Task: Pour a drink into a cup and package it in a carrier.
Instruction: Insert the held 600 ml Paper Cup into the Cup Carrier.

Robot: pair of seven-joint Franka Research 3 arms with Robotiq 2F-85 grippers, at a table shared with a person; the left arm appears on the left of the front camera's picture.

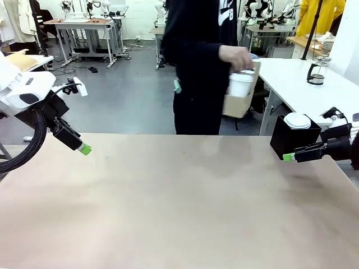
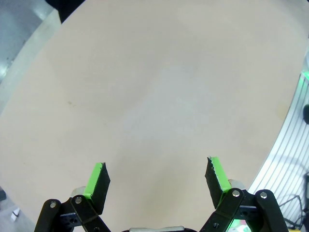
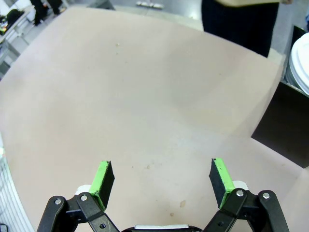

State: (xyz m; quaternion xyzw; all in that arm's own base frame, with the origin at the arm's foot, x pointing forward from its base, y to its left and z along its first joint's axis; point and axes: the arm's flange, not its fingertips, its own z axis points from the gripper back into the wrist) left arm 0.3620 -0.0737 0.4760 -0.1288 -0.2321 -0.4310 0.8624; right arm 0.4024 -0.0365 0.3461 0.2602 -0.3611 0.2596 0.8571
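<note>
Two grippers, left (image 2: 157,176) and right (image 3: 160,180), hover spread wide and empty over the table (image 1: 179,202) while a person beyond its far edge holds the carrier (image 1: 240,101), light, crushable cardboard best gripped by its stiff handle tab.

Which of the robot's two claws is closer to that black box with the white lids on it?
The right gripper: it hovers just beside the black box. The left gripper is across the table.
</note>
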